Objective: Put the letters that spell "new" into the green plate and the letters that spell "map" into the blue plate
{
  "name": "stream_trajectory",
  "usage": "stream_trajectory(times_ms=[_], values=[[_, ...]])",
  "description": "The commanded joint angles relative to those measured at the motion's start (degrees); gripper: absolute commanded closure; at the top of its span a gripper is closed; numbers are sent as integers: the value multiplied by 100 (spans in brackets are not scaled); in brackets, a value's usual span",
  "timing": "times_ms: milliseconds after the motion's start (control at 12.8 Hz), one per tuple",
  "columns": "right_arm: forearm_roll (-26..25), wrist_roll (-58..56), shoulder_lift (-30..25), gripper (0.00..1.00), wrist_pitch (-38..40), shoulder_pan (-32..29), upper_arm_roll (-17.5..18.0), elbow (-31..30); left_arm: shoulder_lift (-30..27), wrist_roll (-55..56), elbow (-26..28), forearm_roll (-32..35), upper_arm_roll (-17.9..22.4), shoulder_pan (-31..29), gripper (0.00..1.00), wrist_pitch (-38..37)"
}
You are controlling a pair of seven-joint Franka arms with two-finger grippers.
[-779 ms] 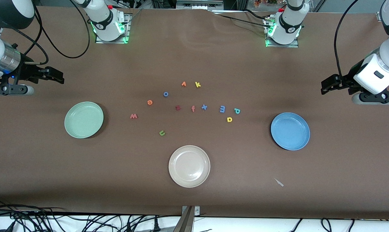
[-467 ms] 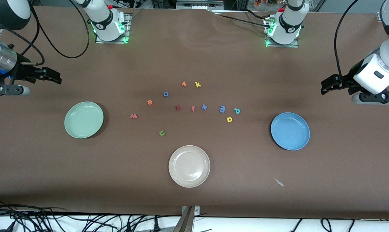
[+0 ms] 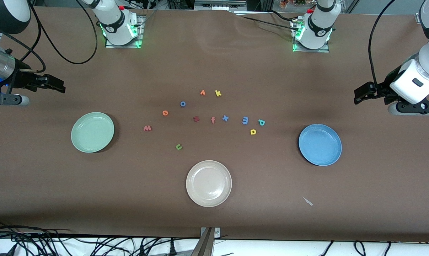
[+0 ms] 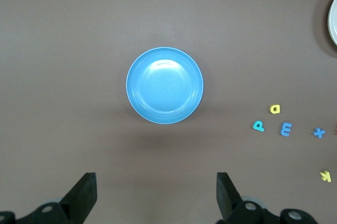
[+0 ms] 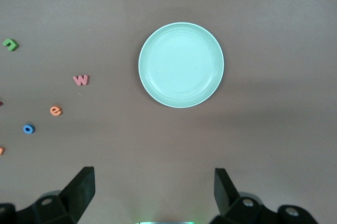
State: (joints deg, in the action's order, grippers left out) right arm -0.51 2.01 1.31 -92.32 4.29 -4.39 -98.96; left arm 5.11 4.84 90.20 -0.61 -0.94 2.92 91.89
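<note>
Both my arms are up and out at the table's ends, wrists turned so each camera looks straight down. My right gripper (image 3: 59,87) hangs over bare table at the right arm's end, jaws spread wide, nothing between them; its wrist view has the green plate (image 5: 181,65) dead centre. My left gripper (image 3: 360,94) hangs over the left arm's end, jaws just as wide and holding nothing, with the blue plate (image 4: 164,85) centred below. Since the earlier frames, the right arm has pulled back toward the table's edge; the left has not budged, and nothing on the table has shifted. Every letter lies loose on the brown table (image 3: 214,220) between the plates. The w (image 3: 147,128) sits nearest the green plate (image 3: 92,132), the e (image 3: 165,113) a little farther from the front camera, the n (image 3: 178,146) nearer to it. The m (image 3: 245,120), p (image 3: 261,122) and a (image 3: 253,132) huddle close together toward the blue plate (image 3: 320,144). Scattered among them are an o (image 3: 182,104), z (image 3: 196,119), f (image 3: 213,120), x (image 3: 225,118), k (image 3: 218,93) and an orange v-like letter (image 3: 202,92). A cream plate (image 3: 208,183) lies nearest the camera.
</note>
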Motion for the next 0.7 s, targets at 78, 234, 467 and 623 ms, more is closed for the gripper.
stream_trajectory(times_ms=[78,234,467,623], values=[[-28,-26,71,0,135,-16,17,175,-107,-89,68,-123,24,7,0,-39],[-28,-34,71,0,135,-16,26,175,-107,-89,68,-123,15,7,0,-39],[-28,-8,62,0,135,-7,26,175,-107,-89,68,-123,24,7,0,-39],[-28,9,62,0,118,-7,26,175,-107,-89,68,-123,24,7,0,-39]])
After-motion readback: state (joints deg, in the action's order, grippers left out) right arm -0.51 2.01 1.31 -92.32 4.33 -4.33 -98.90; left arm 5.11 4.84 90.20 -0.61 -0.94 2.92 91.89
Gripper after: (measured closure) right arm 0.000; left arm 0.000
